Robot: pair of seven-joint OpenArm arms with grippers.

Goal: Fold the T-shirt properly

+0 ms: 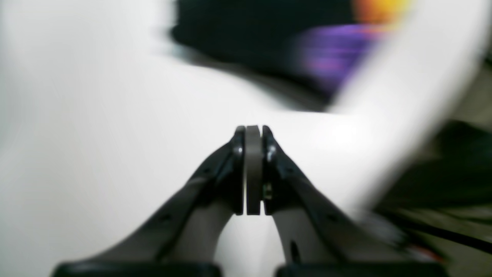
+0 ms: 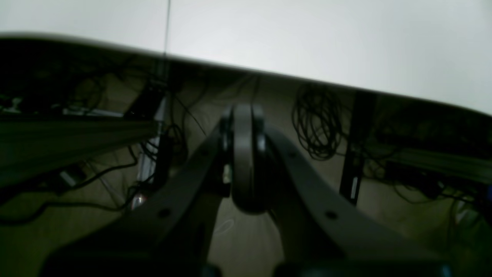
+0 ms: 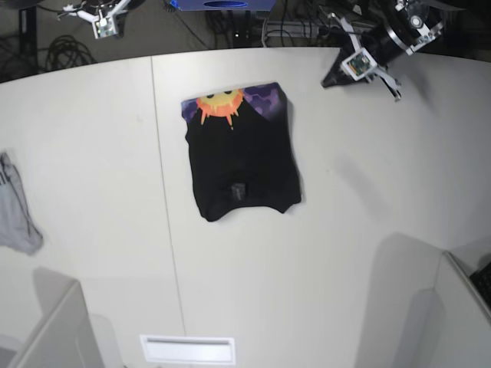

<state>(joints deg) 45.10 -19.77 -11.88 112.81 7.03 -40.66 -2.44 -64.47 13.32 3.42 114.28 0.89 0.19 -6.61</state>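
Observation:
The black T-shirt (image 3: pixel 242 165) lies folded into a compact rectangle on the white table (image 3: pixel 345 230), with the orange sun and purple print showing along its far edge. In the blurred left wrist view the T-shirt (image 1: pixel 261 34) sits ahead, apart from my left gripper (image 1: pixel 253 132), whose pads are pressed together with nothing between them. In the base view that left gripper (image 3: pixel 334 79) hovers over the far right of the table, well clear of the shirt. My right gripper (image 2: pixel 243 115) is shut and empty beyond the table's edge, over cables; the base view shows it as the right gripper (image 3: pixel 98 21) at top left.
A small grey garment (image 3: pixel 17 207) lies at the table's left edge. A white slotted fixture (image 3: pixel 188 349) sits near the front edge. Grey panels stand at the front corners. Cables and frame bars hang below the table's far edge (image 2: pixel 319 127).

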